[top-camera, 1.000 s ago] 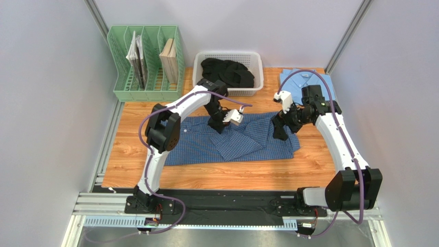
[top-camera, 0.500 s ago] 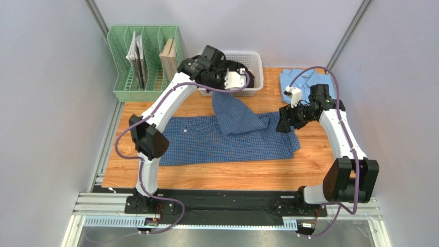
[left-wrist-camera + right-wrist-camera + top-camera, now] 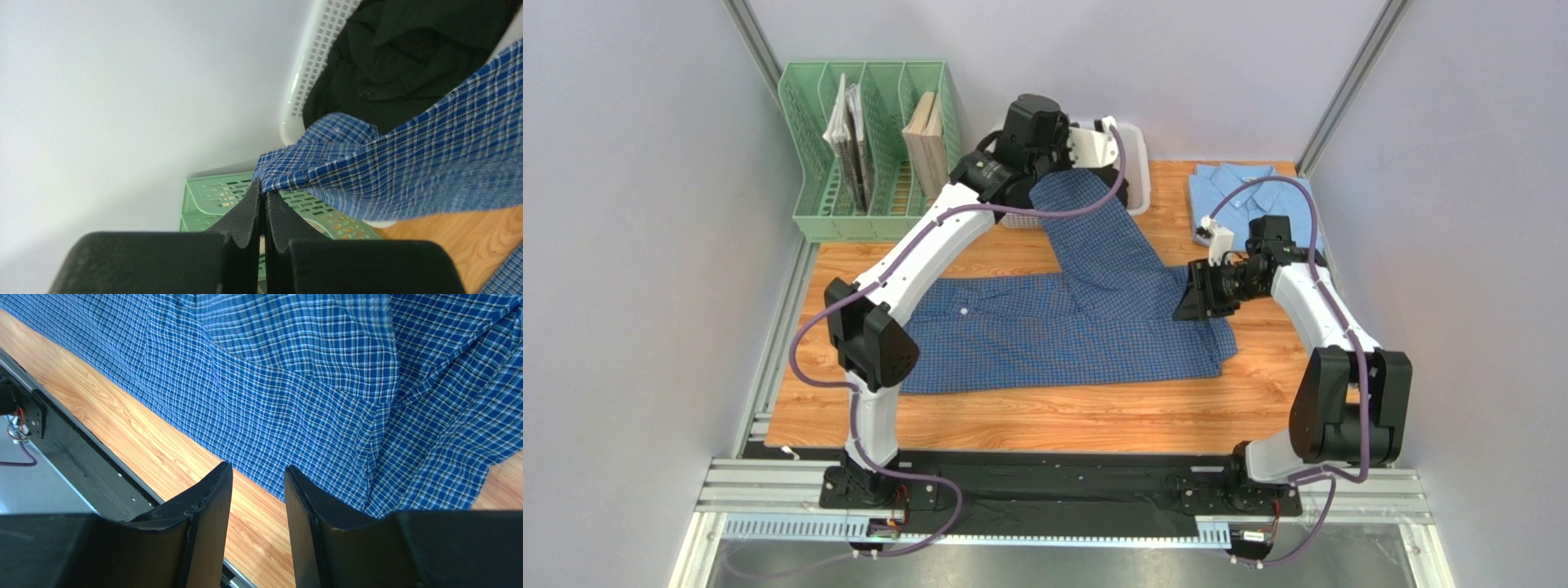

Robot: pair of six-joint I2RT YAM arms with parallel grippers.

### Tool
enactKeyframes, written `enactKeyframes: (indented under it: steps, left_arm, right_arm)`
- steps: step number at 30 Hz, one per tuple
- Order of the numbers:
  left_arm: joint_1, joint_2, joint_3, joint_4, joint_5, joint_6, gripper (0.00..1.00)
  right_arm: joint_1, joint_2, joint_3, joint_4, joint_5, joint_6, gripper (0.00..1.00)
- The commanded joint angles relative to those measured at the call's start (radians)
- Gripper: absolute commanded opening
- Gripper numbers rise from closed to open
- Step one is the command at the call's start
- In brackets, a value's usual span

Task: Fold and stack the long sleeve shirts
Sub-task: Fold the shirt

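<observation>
Left jaws clamp the cuff (image 3: 319, 138) of the checked shirt (image 3: 1038, 337), held up by the far basket (image 3: 310, 58); its body lies spread mid-table (image 3: 1014, 417). Right jaws stand apart over its right edge.

The dark-blue checked shirt (image 3: 1014, 337) lay spread flat, one sleeve (image 3: 1100, 233) lifted toward the back; the light-blue shirt (image 3: 1225, 188) sat folded, far right.

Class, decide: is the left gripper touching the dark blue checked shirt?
Touching. In the left wrist view the left gripper pinches the dark blue checked shirt.
</observation>
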Motion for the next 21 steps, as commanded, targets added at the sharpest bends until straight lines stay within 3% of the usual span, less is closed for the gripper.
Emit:
enactKeyframes:
  steps: [1,8,11,14,15,18,21]
  left_arm:
    - [-0.008,-0.122,-0.13,0.078,-0.04,-0.038,0.0]
    - [-0.008,-0.353,-0.584,0.11,0.075,-0.105,0.0]
    - [-0.008,-0.408,-0.665,0.101,0.095,-0.132,0.0]
    - [-0.006,-0.407,-0.634,0.092,0.081,-0.152,0.0]
    - [-0.006,-0.397,-0.615,0.09,0.083,-0.155,0.0]
    - [-0.006,-0.362,-0.531,0.084,0.089,-0.155,0.0]
    - [-0.005,-0.29,-0.416,0.073,0.057,-0.146,0.0]
  right_arm:
    - [-0.002,0.024,-0.008,0.086,-0.048,0.05,0.41]
    - [0.018,0.068,-0.037,0.144,-0.065,0.105,0.32]
    - [0.039,0.073,-0.06,0.179,-0.065,0.128,0.29]
    - [0.058,-0.011,-0.125,0.346,-0.039,0.239,0.22]
    - [0.097,-0.037,-0.185,0.488,-0.02,0.272,0.17]
    - [0.211,-0.093,-0.242,0.683,0.124,0.329,0.02]
    - [0.332,-0.039,-0.221,0.756,0.274,0.285,0.0]
